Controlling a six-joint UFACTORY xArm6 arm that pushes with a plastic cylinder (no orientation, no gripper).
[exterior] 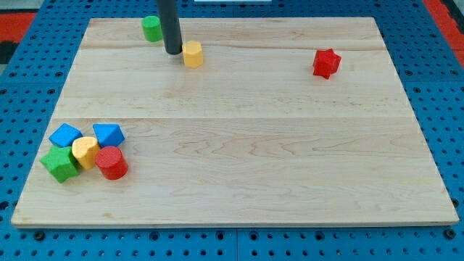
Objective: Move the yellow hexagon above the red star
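The yellow hexagon point(193, 54) sits near the view's top, left of the middle of the wooden board point(239, 145). The red star point(326, 63) lies far to its right, near the view's top right. My tip point(173, 52) rests on the board just left of the yellow hexagon, close to touching it. The rod rises straight up out of the view's top.
A green block point(151, 28) stands just up-left of the rod. At the view's bottom left is a cluster: a blue block point(65, 135), a blue block point(109, 134), a yellow block point(85, 152), a green star point(60, 164) and a red cylinder point(112, 162).
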